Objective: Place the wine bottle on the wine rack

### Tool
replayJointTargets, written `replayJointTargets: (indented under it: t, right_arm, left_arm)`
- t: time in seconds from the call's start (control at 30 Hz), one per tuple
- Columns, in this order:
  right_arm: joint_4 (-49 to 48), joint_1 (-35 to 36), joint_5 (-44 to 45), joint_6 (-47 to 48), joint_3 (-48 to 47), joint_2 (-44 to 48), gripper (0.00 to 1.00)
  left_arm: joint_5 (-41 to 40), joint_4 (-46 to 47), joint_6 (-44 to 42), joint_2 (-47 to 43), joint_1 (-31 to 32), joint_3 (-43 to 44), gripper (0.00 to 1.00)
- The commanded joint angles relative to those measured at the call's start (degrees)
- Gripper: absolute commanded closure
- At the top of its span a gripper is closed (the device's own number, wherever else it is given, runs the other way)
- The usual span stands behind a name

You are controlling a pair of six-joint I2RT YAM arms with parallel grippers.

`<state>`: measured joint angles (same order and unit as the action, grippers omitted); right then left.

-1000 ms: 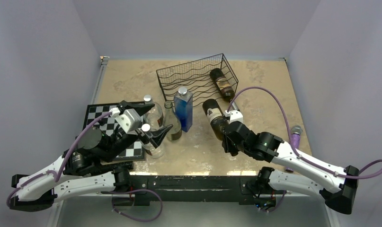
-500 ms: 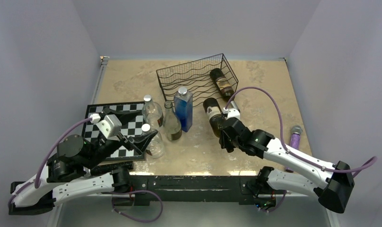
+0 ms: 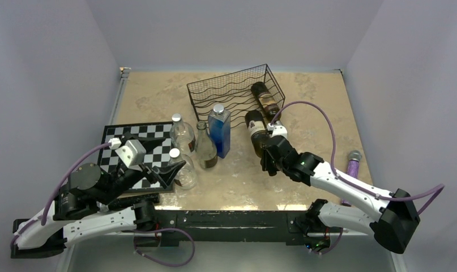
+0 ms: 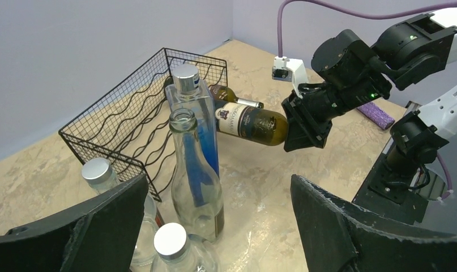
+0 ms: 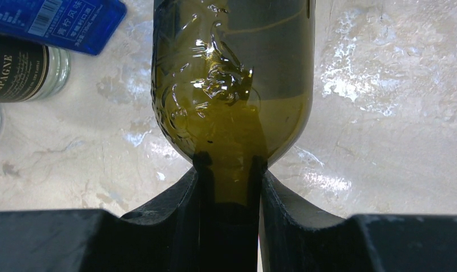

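The left gripper point(image 4: 219, 187) stood wide open by the chessboard's point(image 3: 152, 133) right edge, holding nothing. Further right, the right gripper point(image 3: 267, 160) was clamped on the wine bottle's point(image 3: 254, 131) neck, a grip seen clearly in the right wrist view. The left wrist view showed the bottle level, its base near the wine rack point(image 3: 226, 90).

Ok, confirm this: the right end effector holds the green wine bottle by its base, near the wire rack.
Not the base: the right end effector holds the green wine bottle by its neck, near the wire rack. The right wrist view shows it.
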<state>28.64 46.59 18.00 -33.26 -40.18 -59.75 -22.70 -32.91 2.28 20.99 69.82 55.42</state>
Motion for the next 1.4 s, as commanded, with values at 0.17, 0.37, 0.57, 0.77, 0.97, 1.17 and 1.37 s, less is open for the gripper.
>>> replayJointTargets:
  t: [0.17,0.37,0.57,0.77,0.97,1.17,1.37]
  right_arm:
    - [-16.97,-2.24,1.14,1.91,-0.83,-5.3,1.0]
    - [-20.46,-3.61,2.53,5.02,-2.01,-9.53,1.0]
    - [-30.67,-4.2,5.57,9.47,-2.71,-13.97,1.0]
    - [-35.89,-6.13,5.0,13.79,-9.46,-23.44,1.0]
    - [-35.66,-9.48,1.57,15.17,-16.36,-28.95,1.0]
    - [-34.63,-12.19,-2.65,16.29,-21.88,-32.94,1.0]
    - [-34.44,-14.21,-5.88,14.74,-24.57,-36.0,1.0]
  left_arm:
    - [0.26,-1.34,2.02,-1.74,0.09,1.32,0.01]
    - [0.3,-1.97,2.19,-1.46,0.1,0.83,0.01]
    - [-0.02,-3.24,0.94,-0.12,0.06,0.78,0.01]
    - [-0.7,-3.87,-0.51,1.03,0.06,1.89,0.01]
    - [0.4,-4.1,-0.33,2.38,0.09,2.95,0.01]
    - [1.37,-3.48,-1.47,4.68,0.04,3.45,0.01]
    - [2.34,-2.85,-1.94,6.49,0.05,4.18,0.01]
